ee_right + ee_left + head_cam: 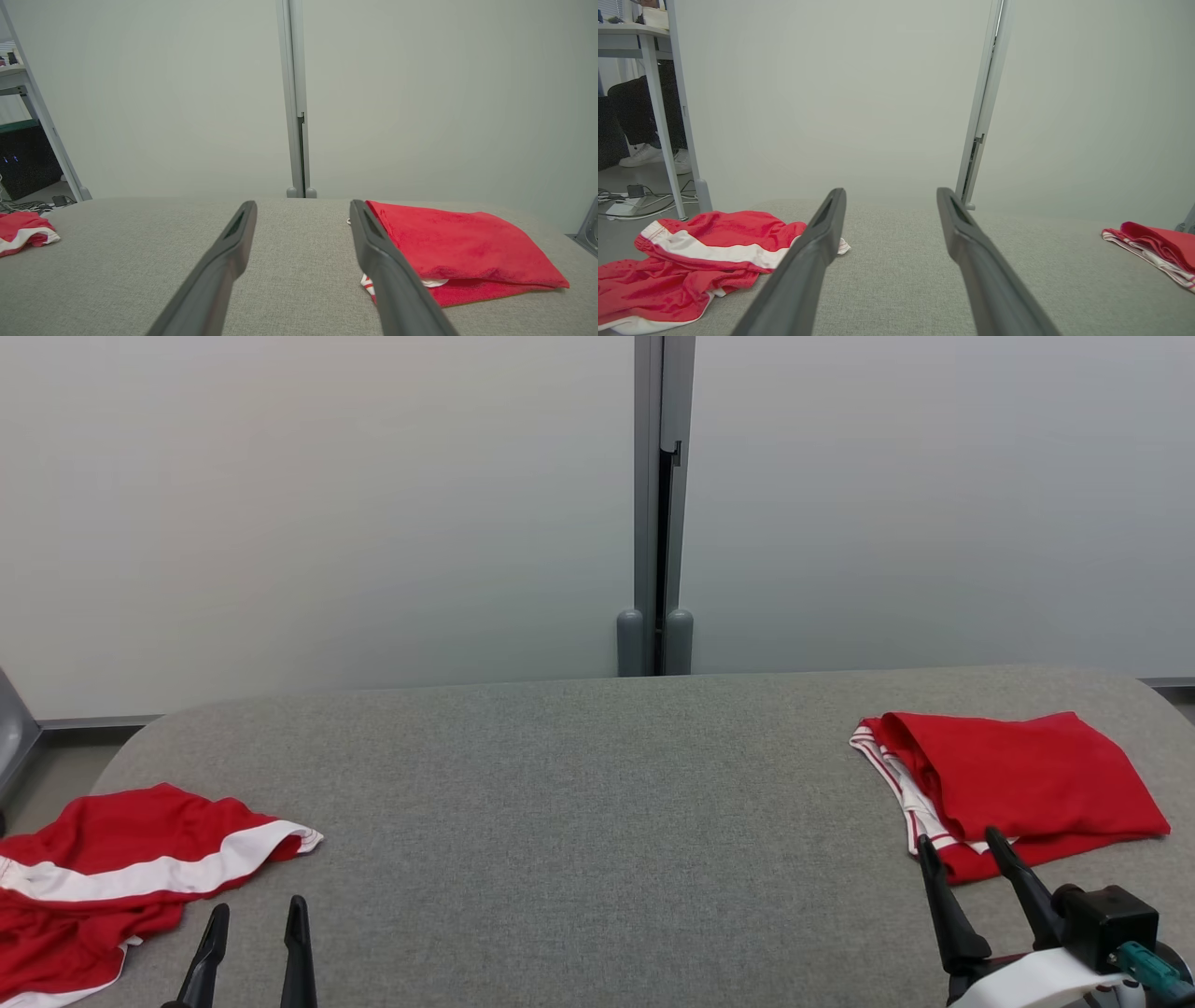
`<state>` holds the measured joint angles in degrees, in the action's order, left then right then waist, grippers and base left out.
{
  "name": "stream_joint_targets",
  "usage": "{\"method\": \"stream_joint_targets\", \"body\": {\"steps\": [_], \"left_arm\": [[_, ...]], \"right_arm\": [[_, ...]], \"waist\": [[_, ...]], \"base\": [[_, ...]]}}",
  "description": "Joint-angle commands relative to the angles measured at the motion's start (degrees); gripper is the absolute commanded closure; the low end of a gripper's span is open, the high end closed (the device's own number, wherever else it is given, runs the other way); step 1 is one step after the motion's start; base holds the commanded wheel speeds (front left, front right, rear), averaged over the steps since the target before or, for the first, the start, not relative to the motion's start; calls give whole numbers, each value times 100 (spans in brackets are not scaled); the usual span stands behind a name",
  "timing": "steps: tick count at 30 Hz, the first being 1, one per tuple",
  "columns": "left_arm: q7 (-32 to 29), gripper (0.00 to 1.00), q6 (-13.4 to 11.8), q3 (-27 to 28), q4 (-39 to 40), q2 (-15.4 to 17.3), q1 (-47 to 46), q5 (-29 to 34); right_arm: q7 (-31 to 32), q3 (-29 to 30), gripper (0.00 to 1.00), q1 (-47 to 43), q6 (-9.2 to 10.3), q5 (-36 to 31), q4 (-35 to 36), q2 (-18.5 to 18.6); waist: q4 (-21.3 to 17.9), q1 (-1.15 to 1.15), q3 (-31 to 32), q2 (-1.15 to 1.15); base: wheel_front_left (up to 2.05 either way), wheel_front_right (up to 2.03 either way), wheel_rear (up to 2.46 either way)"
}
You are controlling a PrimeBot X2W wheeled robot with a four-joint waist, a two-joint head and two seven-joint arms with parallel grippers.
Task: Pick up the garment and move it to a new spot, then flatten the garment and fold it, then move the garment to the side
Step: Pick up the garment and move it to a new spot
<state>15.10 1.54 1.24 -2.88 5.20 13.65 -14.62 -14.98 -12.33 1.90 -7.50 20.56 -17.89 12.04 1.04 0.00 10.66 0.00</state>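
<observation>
Room: pale frosted panels [327, 504] w/ a grey post [653, 523] btw them, behind the table [597, 784].
Table: grey, matte, felt-like weave; rounded far corners; bare across the middle.
Shorts [112, 877]: at table's L end, just beside L gripper; at or over the L edge, we can't tell which.
Shorts, look: red w/ a broad white band + white hem; thin slack knit, crumpled in an uneven heap w/ many creases.
Folded garment [1027, 784]: at table's R end, well apart from shorts.
Folded garment, look: red, flat, roughly rectangular stack of layers; red-and-white striped trim peeks out at its L edge; soft, slightly fuzzy nap in R wrist view.
L gripper [259, 903]: long dark fingers apart, nothing btw them.
R gripper [957, 837]: fingers apart, empty; tips by the folded garment's near corner, contact unclear to us.
Done: we judge the folded garment finished & parked at the side.
Left: shorts look untouched, so we reckon every step remains: pick up, move to the bare middle, flatten, fold, shift aside.
Handling guess: shorts should sag & bunch when lifted; two grips likely needed to spread them.
</observation>
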Motion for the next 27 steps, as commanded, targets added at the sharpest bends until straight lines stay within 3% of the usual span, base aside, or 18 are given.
{"method": "stream_joint_targets", "body": {"steps": [1, 15, 27], "left_arm": [[6, 0, 33, 19, -9, 13, -15, 40], [7, 0, 113, 43, -79, 15, -111, 103], [-88, 0, 18, 107, -79, 205, -120, 115]], "right_arm": [[-26, -3, 0, -58, 1, -20, 12, 11], [-27, -74, 0, -120, 1, 81, 40, -37], [-26, -214, 0, -195, 1, 171, 95, -225]], "waist": [[3, 0, -4, 0], [176, 0, 3, 0], [1170, 0, -22, 0]], "base": [[0, 0, 0], [0, 0, 0], [0, 0, 0]]}}
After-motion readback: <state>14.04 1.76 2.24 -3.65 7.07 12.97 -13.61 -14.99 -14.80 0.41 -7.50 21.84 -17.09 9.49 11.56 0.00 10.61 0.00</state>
